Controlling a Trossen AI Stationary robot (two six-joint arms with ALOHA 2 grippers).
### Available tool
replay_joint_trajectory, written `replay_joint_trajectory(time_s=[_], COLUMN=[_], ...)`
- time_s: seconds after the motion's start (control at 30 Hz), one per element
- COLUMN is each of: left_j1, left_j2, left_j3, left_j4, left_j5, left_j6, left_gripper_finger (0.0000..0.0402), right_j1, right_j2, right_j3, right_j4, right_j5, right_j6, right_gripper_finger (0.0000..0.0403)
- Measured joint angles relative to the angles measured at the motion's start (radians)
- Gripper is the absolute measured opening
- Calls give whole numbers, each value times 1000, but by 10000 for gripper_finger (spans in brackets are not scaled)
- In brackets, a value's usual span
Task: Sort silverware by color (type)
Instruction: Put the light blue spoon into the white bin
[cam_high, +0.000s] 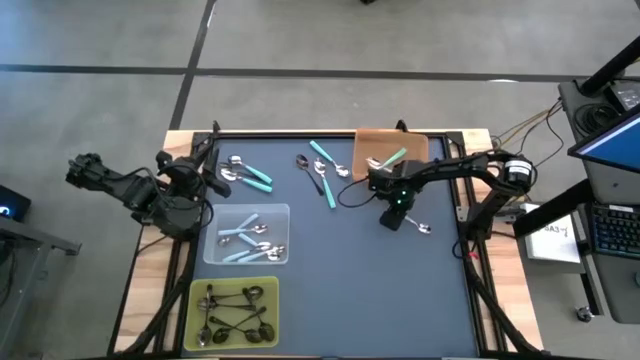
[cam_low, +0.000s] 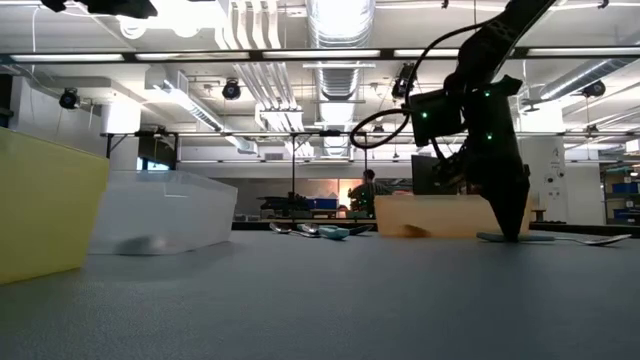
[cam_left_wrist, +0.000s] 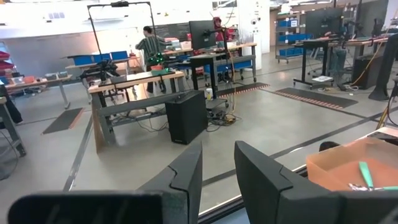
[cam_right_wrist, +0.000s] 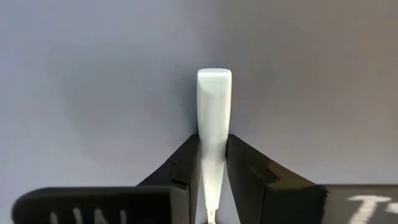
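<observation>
A pale blue-handled spoon (cam_high: 418, 227) lies on the dark mat right of centre. My right gripper (cam_high: 402, 222) stands over its handle, pointing down, shut on it. My left gripper (cam_high: 208, 178) is at the table's left edge, pointing level, open with nothing between its fingers (cam_left_wrist: 186, 177). Teal-handled spoons (cam_high: 250, 175) and further spoons (cam_high: 322, 170) lie loose on the far part of the mat. The clear tray (cam_high: 282, 212) holds pale blue spoons, the yellow-green tray (cam_high: 196, 290) dark metal ones, and the orange tray (cam_high: 415, 142) a teal one. My right gripper pinches the spoon's pale blue handle (cam_right_wrist: 214, 124) between its two fingers, a short way from the handle's free end (cam_right_wrist: 214, 78). The fingers come from above, pointing down, and lie across the handle. The spoon lies flat on the mat, its bowl (cam_low: 600, 240) on the surface.
The three trays stand at the far right, left centre and near left of the mat. A bare stretch of mat (cam_high: 370, 290) lies near and right of centre. Cables run along the table's right edge (cam_high: 470, 215). A person (cam_left_wrist: 149, 43) stands far off in the room.
</observation>
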Motion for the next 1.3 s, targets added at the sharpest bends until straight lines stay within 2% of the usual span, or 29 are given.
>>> replay_joint_trajectory(time_s=[0.43, 0.7, 0.83, 0.93, 1.07, 1.2, 1.3], left_j1=[0, 0, 0, 0, 0, 0, 0], left_j2=[0, 0, 0, 0, 21, 74, 118], left_j3=[0, 0, 0, 0, -12, -26, -27], left_j4=[5, 5, 6, 9, 29, 110, 219], left_j5=[0, 0, 14, 104, 260, 368, 479], left_j6=[4, 4, -12, -93, -169, -105, 35], left_gripper_finger=[78, 78, 78, 78, 78, 78, 78], right_j1=[3, 3, 3, 3, 2, 3, 2], right_j2=[-8, -74, -116, -138, -159, -153, -138], right_j3=[14, 139, 222, 299, 392, 467, 501], right_j4=[-53, -246, -252, -191, -14, 204, 342], right_j5=[-5, 1, 2, 3, 3, 2, -5], right_j6=[15, -17, 0, 18, 20, 14, 10], right_gripper_finger=[41, 40, 39, 39, 39, 39, 39])
